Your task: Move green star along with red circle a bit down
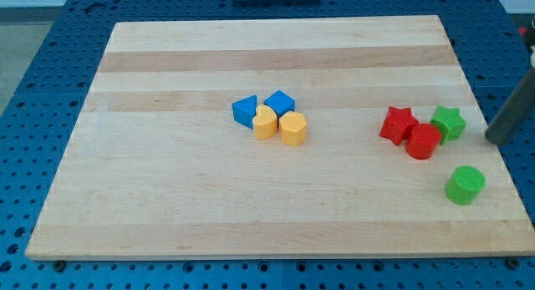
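The green star lies at the view's right on the wooden board. The red circle touches it at its lower left. A red star sits against the red circle's upper left. My rod comes in from the view's right edge, and my tip is just right of the green star, a short gap away, near the board's right edge.
A green circle stands below the green star. At the board's middle sits a cluster: a blue block, a blue cube, a yellow heart and a yellow block. A blue pegboard table surrounds the board.
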Controlling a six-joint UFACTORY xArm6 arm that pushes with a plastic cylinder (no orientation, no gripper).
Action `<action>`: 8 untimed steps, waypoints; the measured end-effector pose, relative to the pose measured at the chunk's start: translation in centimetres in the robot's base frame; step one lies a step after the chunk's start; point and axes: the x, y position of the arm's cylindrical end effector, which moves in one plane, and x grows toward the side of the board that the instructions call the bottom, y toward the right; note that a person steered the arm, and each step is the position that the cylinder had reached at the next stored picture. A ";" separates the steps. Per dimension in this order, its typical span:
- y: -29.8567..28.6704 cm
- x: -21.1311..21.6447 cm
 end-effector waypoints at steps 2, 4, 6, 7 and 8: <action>-5.0 -6.3; -7.3 -9.1; -7.1 -4.5; -7.1 -3.7; -7.1 -1.2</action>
